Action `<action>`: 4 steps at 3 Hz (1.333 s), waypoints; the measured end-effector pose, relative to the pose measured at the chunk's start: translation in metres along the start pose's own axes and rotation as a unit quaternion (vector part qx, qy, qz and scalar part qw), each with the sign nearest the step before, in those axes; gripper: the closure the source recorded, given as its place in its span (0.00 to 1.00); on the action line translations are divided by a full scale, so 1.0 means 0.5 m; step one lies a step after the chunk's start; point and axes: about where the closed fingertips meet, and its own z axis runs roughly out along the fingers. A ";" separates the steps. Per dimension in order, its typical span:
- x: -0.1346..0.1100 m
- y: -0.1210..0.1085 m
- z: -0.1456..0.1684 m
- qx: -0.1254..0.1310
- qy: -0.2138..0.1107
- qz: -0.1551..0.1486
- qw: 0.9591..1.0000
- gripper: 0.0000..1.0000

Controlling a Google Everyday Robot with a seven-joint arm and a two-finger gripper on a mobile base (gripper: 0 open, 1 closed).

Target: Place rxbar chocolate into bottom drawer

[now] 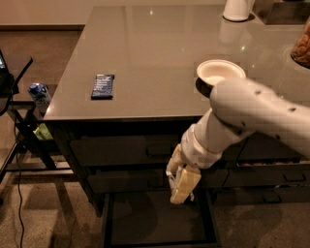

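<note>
The bottom drawer point(145, 220) stands pulled open below the counter, and the part of its dark flat floor that shows is bare. My gripper point(182, 188) hangs pointing down at the drawer's back edge, just in front of the middle drawer's face. The rxbar chocolate in its black wrapper does not show anywhere; I cannot tell whether the gripper holds it. A blue-wrapped bar point(103, 86) lies flat on the grey counter point(155, 48) near its left front corner, well away from the gripper.
A white bowl point(220, 72) sits on the counter above my arm. A white vessel point(237, 9) stands at the back. A brown snack bag point(302, 46) is at the right edge. Two shallower drawers point(121, 150) are shut. A blue can point(38, 94) rests on a stand at the left.
</note>
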 end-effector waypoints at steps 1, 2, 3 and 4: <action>0.030 -0.008 0.078 0.013 -0.015 0.034 0.999 1.00; 0.051 -0.018 0.135 0.020 -0.021 0.060 0.998 1.00; 0.065 -0.022 0.204 0.009 -0.029 0.090 0.995 1.00; 0.065 -0.022 0.204 0.009 -0.029 0.090 0.995 1.00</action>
